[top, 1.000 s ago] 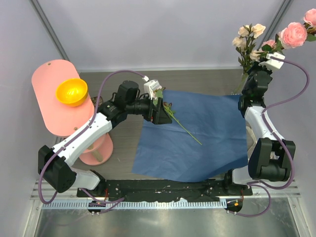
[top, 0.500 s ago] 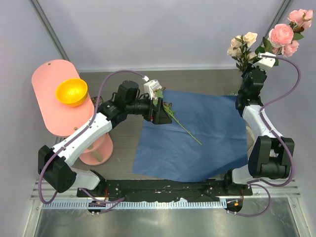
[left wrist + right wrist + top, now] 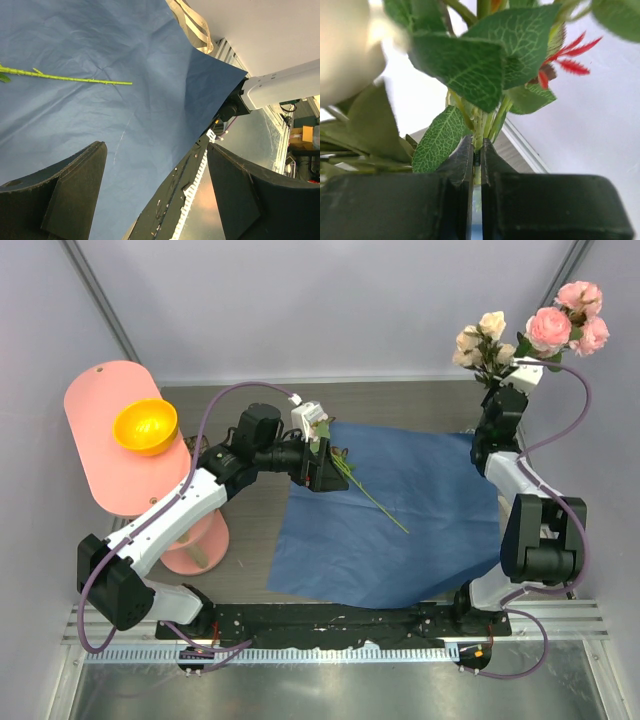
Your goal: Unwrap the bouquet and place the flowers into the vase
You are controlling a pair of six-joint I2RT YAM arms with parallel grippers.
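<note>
Flowers (image 3: 548,328) stand clamped upright in the right pincer (image 3: 475,151)

The big flat paper sheet (image 3: 420,540) is dark blue. The bunch of round roses (image 3: 549,328) is pink and cream. Their leaves (image 3: 465,65) are green with pale lines. The little round bowl (image 3: 145,426) is orange.

Pink and cream flowers (image 3: 549,328), upright at far right, pink ones' stem pinched in right hand (image 3: 476,152). One loose green stem (image 3: 372,500), flat on spread blue paper (image 3: 420,540).
</note>
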